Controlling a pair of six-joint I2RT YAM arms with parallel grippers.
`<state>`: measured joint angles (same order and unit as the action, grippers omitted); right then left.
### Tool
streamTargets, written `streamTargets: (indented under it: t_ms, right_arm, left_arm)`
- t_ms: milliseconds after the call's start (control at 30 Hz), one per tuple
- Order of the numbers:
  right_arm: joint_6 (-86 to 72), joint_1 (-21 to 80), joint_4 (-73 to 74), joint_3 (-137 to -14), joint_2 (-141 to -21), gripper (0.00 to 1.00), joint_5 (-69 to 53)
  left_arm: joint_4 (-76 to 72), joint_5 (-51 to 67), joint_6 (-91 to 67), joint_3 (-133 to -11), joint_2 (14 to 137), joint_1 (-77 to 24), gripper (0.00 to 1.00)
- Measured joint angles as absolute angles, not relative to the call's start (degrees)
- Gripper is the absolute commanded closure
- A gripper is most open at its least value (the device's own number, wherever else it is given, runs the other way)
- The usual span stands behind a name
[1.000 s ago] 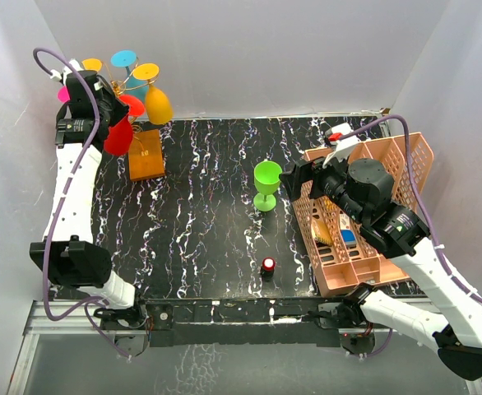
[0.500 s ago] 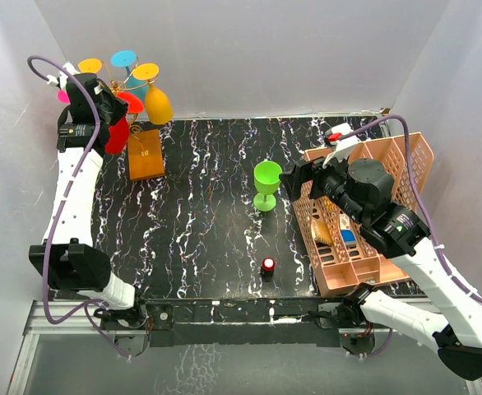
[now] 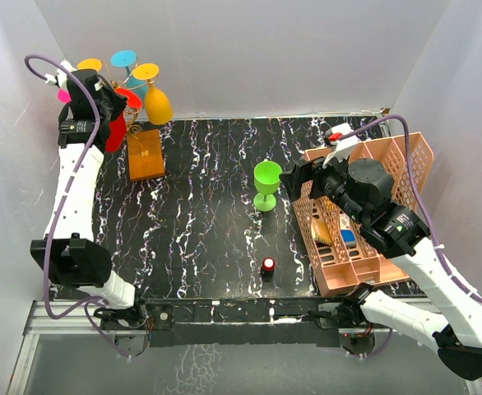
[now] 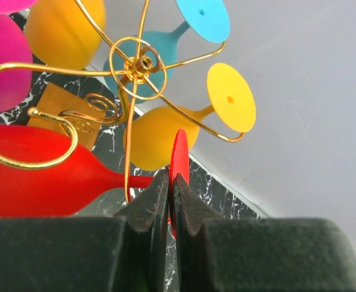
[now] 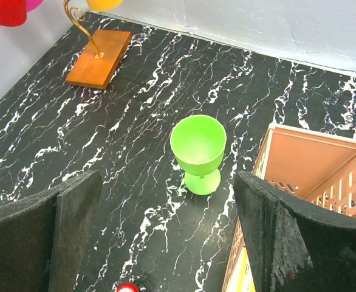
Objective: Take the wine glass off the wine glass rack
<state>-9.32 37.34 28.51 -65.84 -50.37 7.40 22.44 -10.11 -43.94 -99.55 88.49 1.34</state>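
Lower right of the top view: right pincer [image 5: 166,204] spread wide and empty. It hangs over the counter [image 3: 200,230] by an upright green goblet [image 5: 198,146] and the pink basket [image 3: 405,156].

Upper left, far corner: left pincer [image 4: 171,182] pinched shut on the thin round foot of the red wine glass [image 4: 38,176], seen edge-on between the pads. Glass hangs upside down among the gold curls of the wine glass rack [image 4: 135,64]. Stem crosses the wire, so probably not free yet. Yellow glass [image 4: 166,131] hangs just behind.

Handling, judged: looks like moulded plastic, so light, stiff and smooth. The foot is a slim, slick hold and could swivel. Gripping nearer the stem should be steadier. The wire rack looks springy and likely to drag or tip if the stem snags.
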Motion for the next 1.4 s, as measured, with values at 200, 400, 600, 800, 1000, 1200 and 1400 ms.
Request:
streamTargets:
  t_ms: [200, 400, 600, 800, 1000, 1200, 1400]
  right_arm:
    - [-9.32, 37.34, 28.49, -65.84, -50.39, 0.01, 7.40]
    - [-9.32, 37.34, 28.49, -65.84, -50.63, 0.01, 7.40]
    - [-9.34, 37.34, 28.53, -65.84, -50.72, 0.01, 7.42]
    - [-9.34, 37.34, 28.53, -65.84, -50.72, 0.01, 7.44]
    - [-9.34, 37.34, 28.53, -65.84, -50.72, 0.01, 7.42]
    - [-9.39, 37.34, 28.56, -65.89, -50.74, 0.01, 7.29]
    - [-10.17, 37.34, 28.49, -65.91, -51.13, 0.01, 5.76]
  left_arm:
    - [22.81, -9.93, -44.99, -102.85, 91.35, 1.37, 1.00]
    - [23.14, -8.60, -46.57, -105.54, 93.43, 1.37, 1.00]
    - [23.40, -6.04, -48.84, -106.39, 94.70, 1.37, 1.00]
    - [23.75, -3.55, -49.98, -107.18, 95.90, 1.39, 1.00]
    - [23.99, 0.01, -50.70, -107.20, 96.18, 1.39, 1.00]
    - [23.75, 5.52, -51.68, -106.89, 96.05, 1.39, 1.00]
    - [18.55, 15.18, -54.63, -96.01, 90.72, 1.41, 1.00]
